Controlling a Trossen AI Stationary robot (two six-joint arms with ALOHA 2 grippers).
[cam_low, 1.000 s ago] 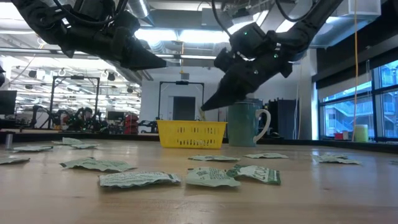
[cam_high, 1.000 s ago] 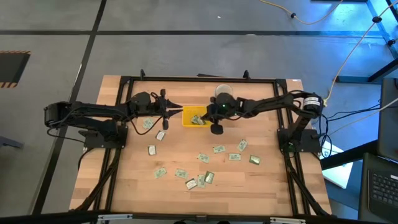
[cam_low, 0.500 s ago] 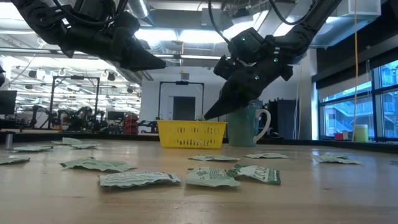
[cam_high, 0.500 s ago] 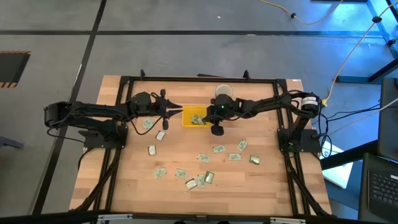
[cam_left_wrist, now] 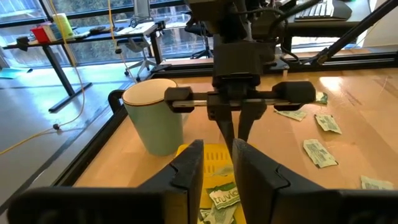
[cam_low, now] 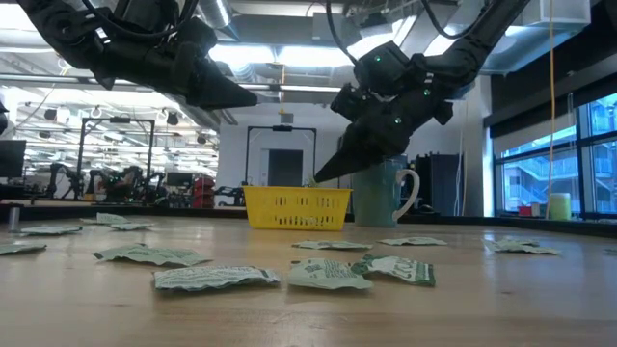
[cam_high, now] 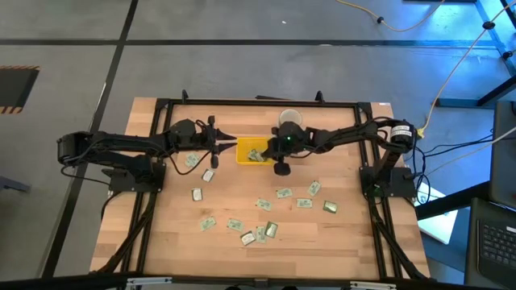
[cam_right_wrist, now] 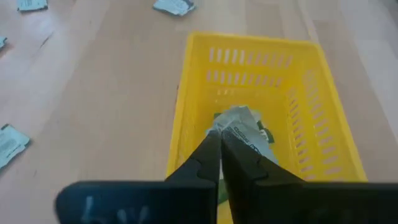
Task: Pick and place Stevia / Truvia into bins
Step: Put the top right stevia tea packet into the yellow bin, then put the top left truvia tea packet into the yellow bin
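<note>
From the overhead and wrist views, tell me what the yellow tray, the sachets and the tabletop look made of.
Yellow tray: seemingly moulded plastic, with slotted walls and a slight sheen.
Sachets: apparently thin paper, matte, crinkled, with printed green lettering.
Tabletop: wood, probably jointed planks, with pale visible grain and a smooth finish.

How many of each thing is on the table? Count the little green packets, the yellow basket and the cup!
Sachets lying loose on the table: 13, as far as the high view shows
Yellow tray: 1 (the sachets inside it are too bunched up to count)
Mug: 1
Total: 15
</note>
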